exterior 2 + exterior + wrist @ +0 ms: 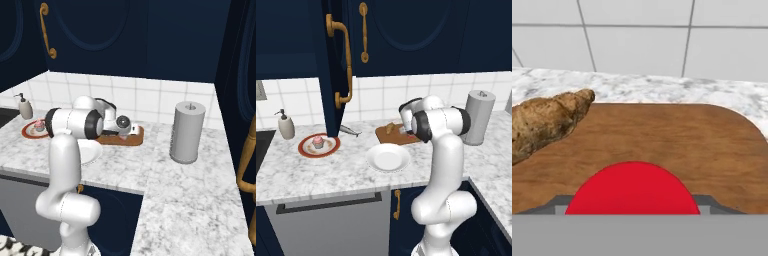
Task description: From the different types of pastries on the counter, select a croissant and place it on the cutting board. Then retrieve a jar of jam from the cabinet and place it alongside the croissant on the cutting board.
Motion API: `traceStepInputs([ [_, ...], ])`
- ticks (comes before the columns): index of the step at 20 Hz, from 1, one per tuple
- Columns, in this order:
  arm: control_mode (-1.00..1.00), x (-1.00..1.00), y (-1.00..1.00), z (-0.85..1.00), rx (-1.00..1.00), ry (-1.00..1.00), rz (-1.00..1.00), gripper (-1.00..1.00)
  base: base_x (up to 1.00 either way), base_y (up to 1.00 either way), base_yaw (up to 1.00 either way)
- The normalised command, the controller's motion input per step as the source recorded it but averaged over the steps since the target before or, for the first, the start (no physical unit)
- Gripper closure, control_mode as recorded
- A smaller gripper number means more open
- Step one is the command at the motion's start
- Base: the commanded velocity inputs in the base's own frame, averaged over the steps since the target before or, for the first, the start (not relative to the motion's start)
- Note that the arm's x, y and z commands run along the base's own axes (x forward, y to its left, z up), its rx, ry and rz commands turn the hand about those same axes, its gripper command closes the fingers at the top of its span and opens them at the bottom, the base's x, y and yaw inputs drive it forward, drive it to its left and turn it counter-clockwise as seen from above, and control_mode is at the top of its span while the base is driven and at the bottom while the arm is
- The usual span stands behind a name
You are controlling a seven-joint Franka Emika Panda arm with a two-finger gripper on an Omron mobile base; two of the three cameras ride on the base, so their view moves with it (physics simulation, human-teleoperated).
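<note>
Jar of jam [632, 189] nearest, red dome between fingers [632, 207], low over cutting board [677, 145]. Fingers' tips hidden by jar; grip width cannot tell. Croissant [547, 122] on board, left of fingers, golden-brown, apart from jar. Marbled surface [662, 86] beyond board, white tiles behind. Grey canister [187, 132] well right of fingers.

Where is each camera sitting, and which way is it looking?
Left base view: behind the arm's left, facing the counter; the white arm rises lower right.
Right base view: behind its right, same counter; arm lower left.
Hand view: on the hand, low over the cutting board, facing the tiled wall; jar of jam at bottom.
All share the board and croissant.
</note>
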Motion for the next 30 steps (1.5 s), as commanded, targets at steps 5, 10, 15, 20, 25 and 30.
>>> traceStepInputs([
  [5, -1.0, 0.16, 0.0, -0.27, 0.0, 0.0, 0.0, -1.0, 0.0, 0.0, 0.0],
  [10, -1.0, 0.0, 0.0, 0.0, 0.0, 0.06, 0.0, -1.0, 0.0, 0.0, 0.0],
  [15, -1.0, 0.09, 0.0, 0.12, 0.0, 0.03, 0.0, -1.0, 0.0, 0.0, 0.0],
  [20, -1.0, 0.0, 0.0, 0.42, 0.02, 0.01, 0.0, -1.0, 0.0, 0.0, 0.0],
  [25, -1.0, -0.4, 0.0, 0.66, 0.07, 0.02, 0.0, -1.0, 0.0, 0.0, 0.0],
  [30, -1.0, -0.93, 0.0, 0.45, 0.03, 0.05, 0.0, -1.0, 0.0, 0.0, 0.0],
])
